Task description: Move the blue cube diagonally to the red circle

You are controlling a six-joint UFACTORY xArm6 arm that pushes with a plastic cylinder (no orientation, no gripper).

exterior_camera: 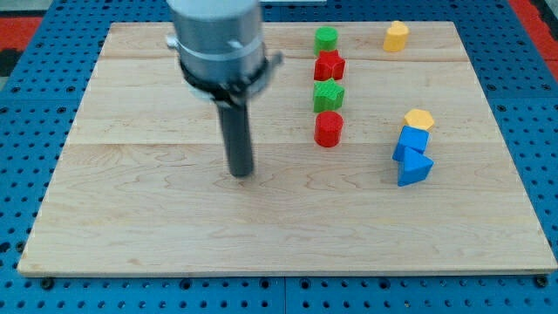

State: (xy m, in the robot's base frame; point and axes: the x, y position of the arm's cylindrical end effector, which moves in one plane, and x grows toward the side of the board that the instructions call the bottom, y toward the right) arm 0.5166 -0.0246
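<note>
While my tip (241, 173) sits left, yellow block (418, 119) touches blue cube (412, 141), seemingly.

blue cube (411, 142) right of red circle (329, 129)

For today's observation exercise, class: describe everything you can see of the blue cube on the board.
The blue cube is a small, bright blue block of matte, plastic-looking material, sitting flat on the wooden board at the view's right. A yellow block touches its upper edge and a blue triangular block presses against its lower side, partly overlapping it. My tip is well off to the view's left, not touching it.
</note>
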